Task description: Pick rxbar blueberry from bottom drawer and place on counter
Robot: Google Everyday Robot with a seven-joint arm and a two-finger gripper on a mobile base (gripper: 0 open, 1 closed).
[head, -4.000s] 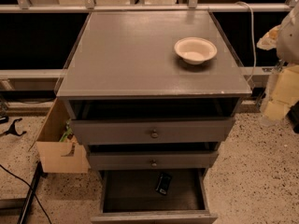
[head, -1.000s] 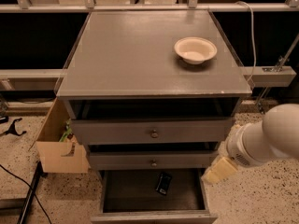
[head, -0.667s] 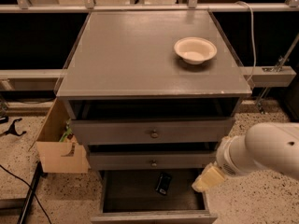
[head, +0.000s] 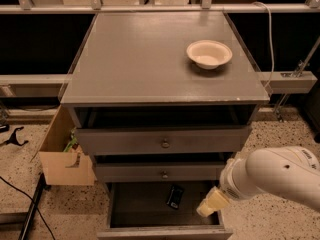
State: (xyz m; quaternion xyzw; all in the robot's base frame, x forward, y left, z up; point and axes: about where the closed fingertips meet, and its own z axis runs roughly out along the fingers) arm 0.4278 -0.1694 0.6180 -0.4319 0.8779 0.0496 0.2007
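The rxbar blueberry [head: 174, 196], a small dark bar, lies flat near the middle of the open bottom drawer [head: 165, 230], close to its back. The gripper [head: 210, 204], with pale yellowish fingers on a white arm, reaches in from the right and hangs over the drawer's right side, a little right of the bar and not touching it. The counter [head: 145, 59] is the grey top of the cabinet above.
A cream bowl [head: 209, 53] sits on the counter's right rear part. Two shallower knobbed drawers [head: 163, 143] stand slightly pulled out above the bottom one. A cardboard box [head: 64, 156] stands on the floor at the left. A cable [head: 20, 199] runs across the floor.
The arm has swung down from the right side of the cabinet and moved left, bringing the gripper over the open bottom drawer. The bar and bowl have not moved.
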